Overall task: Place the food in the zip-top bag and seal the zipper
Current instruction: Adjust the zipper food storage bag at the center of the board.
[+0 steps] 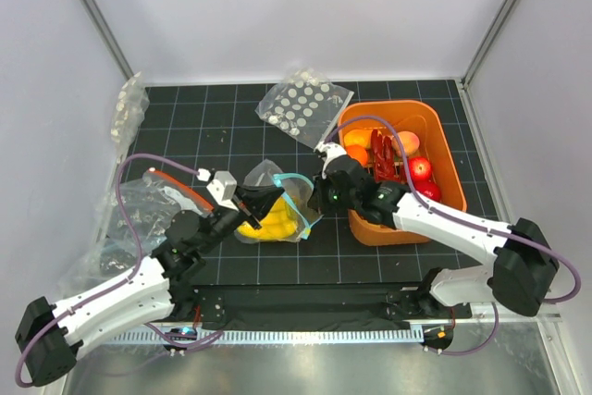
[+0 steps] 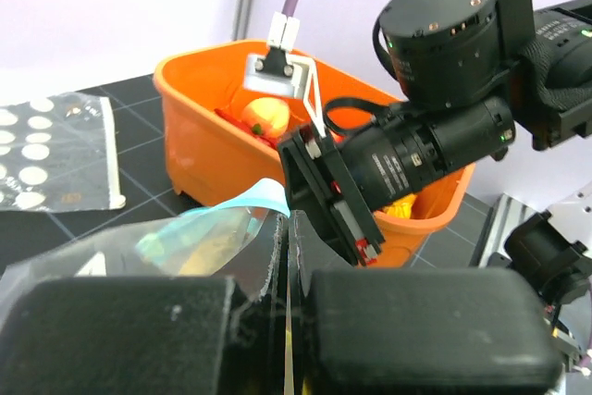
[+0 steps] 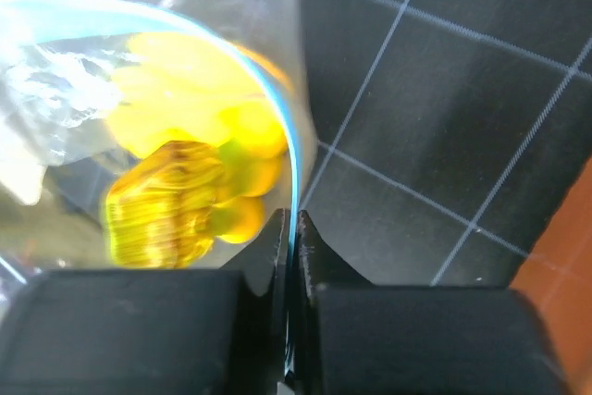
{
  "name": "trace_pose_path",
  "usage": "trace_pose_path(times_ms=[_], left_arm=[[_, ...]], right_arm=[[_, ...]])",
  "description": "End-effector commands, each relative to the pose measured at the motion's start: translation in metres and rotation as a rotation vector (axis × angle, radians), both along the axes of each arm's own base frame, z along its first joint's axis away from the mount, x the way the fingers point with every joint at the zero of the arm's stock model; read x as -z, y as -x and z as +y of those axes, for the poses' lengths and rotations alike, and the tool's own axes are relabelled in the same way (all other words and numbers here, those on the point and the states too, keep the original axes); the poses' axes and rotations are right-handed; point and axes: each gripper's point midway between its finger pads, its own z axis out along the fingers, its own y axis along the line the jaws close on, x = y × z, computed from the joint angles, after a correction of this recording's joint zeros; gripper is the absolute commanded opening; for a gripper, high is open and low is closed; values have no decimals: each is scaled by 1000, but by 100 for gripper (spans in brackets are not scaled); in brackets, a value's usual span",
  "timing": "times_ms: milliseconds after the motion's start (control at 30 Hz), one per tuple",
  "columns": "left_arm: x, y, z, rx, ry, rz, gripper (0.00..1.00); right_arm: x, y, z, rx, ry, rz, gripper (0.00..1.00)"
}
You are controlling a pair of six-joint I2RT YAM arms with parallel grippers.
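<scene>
Top external view: the clear bag [image 1: 277, 193] is at mid-frame over the black gridded table [image 1: 388, 265], held from both sides. The left gripper [image 1: 261, 198] comes in from the lower left, its jaws pressed together on a fold of the bag's plastic. The right gripper [image 1: 312, 205] reaches in from the right. In the right wrist view its jaws pinch the light-blue zip strip [image 3: 294, 182] at the bag's edge. A yellow banana bunch [image 1: 268, 222] sits inside the bag. The right wrist view shows a darker yellow-orange lump [image 3: 166, 205] against it, too blurred to name. Just right of the bag stands an orange tub [image 1: 449, 154] holding red and orange toy pieces [image 1: 421, 170]. A dotted bag [image 1: 303, 104] lies in the upper middle, and more clear bags [image 1: 139, 215] are heaped at the left edge.
</scene>
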Motion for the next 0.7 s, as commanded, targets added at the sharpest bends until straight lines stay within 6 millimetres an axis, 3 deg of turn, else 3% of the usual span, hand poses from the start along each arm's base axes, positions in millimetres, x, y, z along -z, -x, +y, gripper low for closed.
trace_pose_path(times_ms=[0, 33, 100, 167, 200, 233, 267, 300, 333, 367, 400, 467, 533, 567, 633, 667], left_arm=[[-12, -10, 9, -76, 28, -15, 0], [-5, -14, 10, -94, 6, 18, 1], [-11, -19, 10, -119, 17, 71, 0], [0, -30, 18, -199, -15, 192, 0], [-25, -32, 17, -207, 39, 238, 1], [-9, -34, 19, -234, -34, 307, 0], [-10, -36, 21, -254, -47, 336, 0], [-20, -41, 19, -277, -33, 375, 1], [-4, -45, 27, -340, -85, 438, 0], [-4, -48, 27, -360, -100, 465, 0], [8, -53, 22, -378, -143, 510, 0], [6, -59, 20, -409, -218, 552, 0], [23, -68, 10, -437, -319, 615, 0], [29, -71, 9, -451, -344, 635, 0], [49, -79, 9, -503, -393, 660, 0], [54, -80, 11, -522, -401, 666, 0]], right_arm=[[-12, 1, 10, -47, -18, -6, 1], [-17, -4, 2, -17, -6, -36, 1], [-31, -15, -14, 61, 30, -110, 1], [-61, -24, -32, 141, 50, -187, 1], [-74, -27, -36, 158, 45, -210, 1], [-81, -25, -42, 160, 70, -212, 1], [-109, -31, -37, 172, 45, -244, 1], [-120, -35, -38, 183, 57, -256, 1], [-126, -31, -38, 172, 94, -256, 1], [-149, -40, -28, 178, 81, -286, 1], [-158, -44, -26, 188, 94, -307, 1], [-176, -49, -14, 165, 91, -340, 1], [-168, -59, -4, 154, 112, -349, 1], [-152, -60, -3, 147, 138, -340, 1], [-147, -65, 1, 155, 106, -381, 1], [-129, -63, -3, 154, 128, -365, 1]])
